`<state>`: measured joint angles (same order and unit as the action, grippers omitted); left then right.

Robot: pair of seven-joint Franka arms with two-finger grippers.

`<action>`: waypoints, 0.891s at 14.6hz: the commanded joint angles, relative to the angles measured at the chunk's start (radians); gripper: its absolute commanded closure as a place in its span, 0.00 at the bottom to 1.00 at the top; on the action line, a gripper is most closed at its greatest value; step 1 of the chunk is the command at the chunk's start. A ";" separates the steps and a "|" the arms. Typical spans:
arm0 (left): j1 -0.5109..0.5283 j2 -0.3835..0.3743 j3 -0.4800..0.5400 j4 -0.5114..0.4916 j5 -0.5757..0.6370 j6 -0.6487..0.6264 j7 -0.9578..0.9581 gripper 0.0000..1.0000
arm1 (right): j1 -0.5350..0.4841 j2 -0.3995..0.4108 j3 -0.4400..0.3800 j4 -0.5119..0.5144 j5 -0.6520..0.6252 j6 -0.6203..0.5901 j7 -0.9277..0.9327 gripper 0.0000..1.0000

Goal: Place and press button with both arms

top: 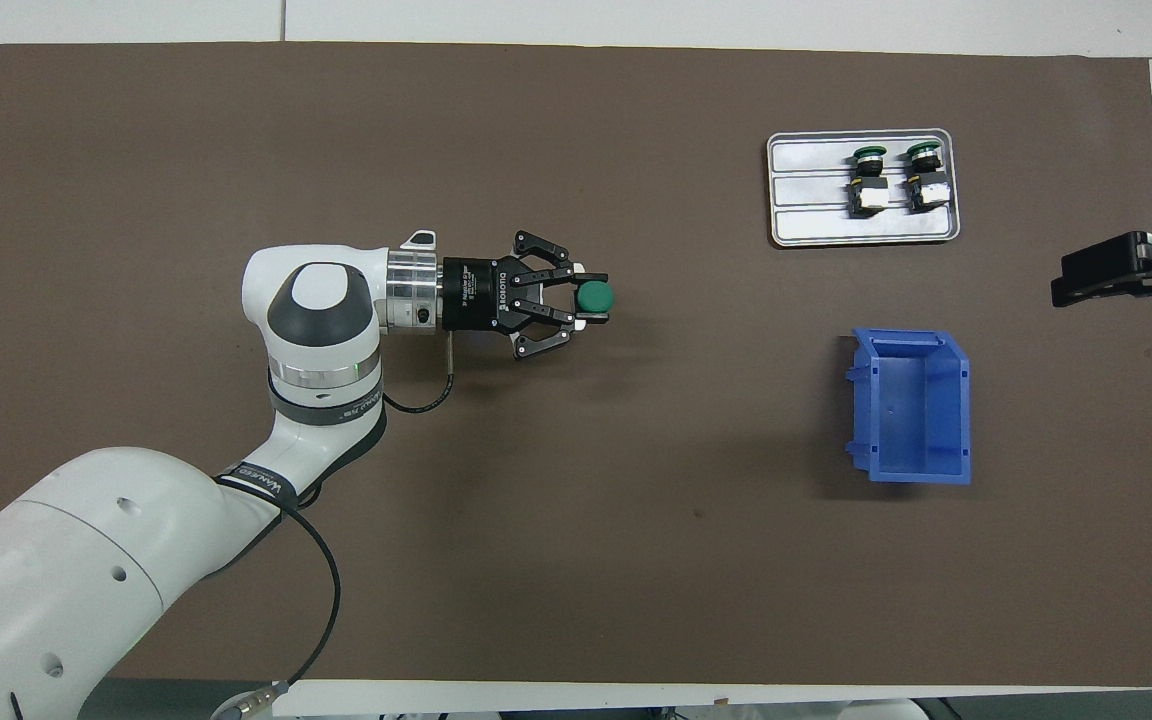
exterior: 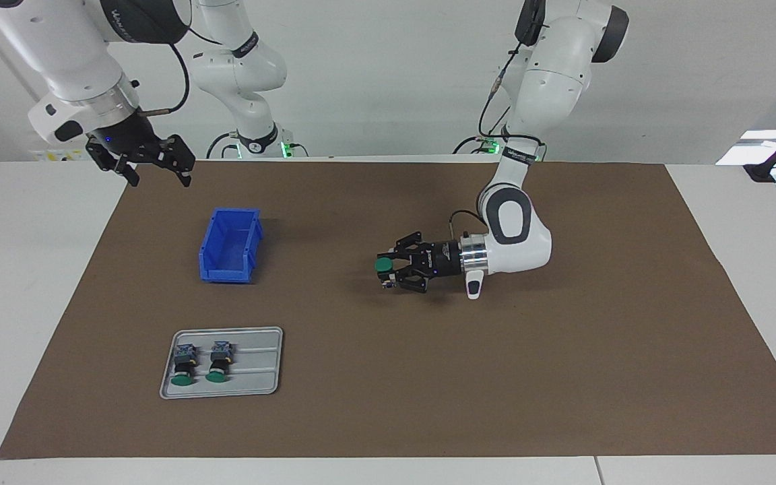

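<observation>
My left gripper (exterior: 388, 271) (top: 588, 298) reaches sideways low over the middle of the brown mat. It is shut on a button (exterior: 382, 265) (top: 596, 297), gripping the body below the green cap, which faces up. The button's base is clear of the mat. Two more buttons (exterior: 182, 367) (exterior: 218, 362) (top: 868, 175) (top: 924, 172) lie side by side on a grey tray (exterior: 260, 364) (top: 816, 215) toward the right arm's end of the table. My right gripper (exterior: 159, 176) (top: 1086, 280) hangs open and holds nothing, raised over the mat's edge on its own side.
A blue bin (exterior: 207, 259) (top: 911, 405) stands on the mat (exterior: 563, 377) between the tray and the robots, nearer to the robots than the tray. White table (exterior: 38, 269) surrounds the mat.
</observation>
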<state>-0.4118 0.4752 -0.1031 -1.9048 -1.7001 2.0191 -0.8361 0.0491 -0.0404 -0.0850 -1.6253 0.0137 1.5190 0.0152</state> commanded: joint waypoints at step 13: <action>0.008 0.068 -0.001 -0.020 -0.049 -0.011 0.196 1.00 | -0.011 -0.019 0.011 -0.021 -0.012 -0.005 -0.021 0.01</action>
<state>-0.4117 0.5401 -0.1034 -1.9171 -1.7306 2.0174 -0.6632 0.0491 -0.0404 -0.0850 -1.6253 0.0137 1.5190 0.0152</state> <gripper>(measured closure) 0.590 0.009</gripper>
